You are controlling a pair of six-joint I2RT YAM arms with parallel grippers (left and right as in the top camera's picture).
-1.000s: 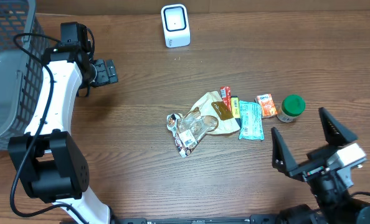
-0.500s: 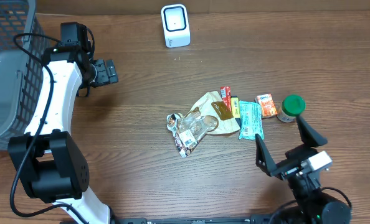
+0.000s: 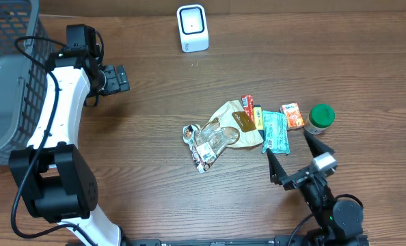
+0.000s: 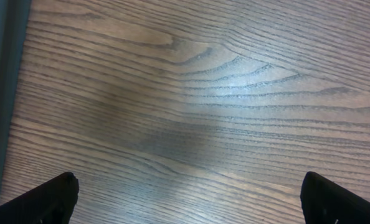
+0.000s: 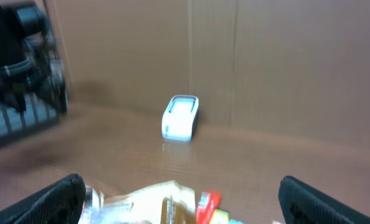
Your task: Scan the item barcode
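Packets [image 3: 247,126] lie well apart from the scanner [image 3: 192,27]; I judge none is scanned yet. The left claw [image 3: 124,78] and right claw [image 3: 286,144] are open and empty.

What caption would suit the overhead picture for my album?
Open right gripper near scattered snack packets, white scanner at the far edge of the table.

Even indoor light, soft shadows, sharp overhead, right wrist view motion-blurred
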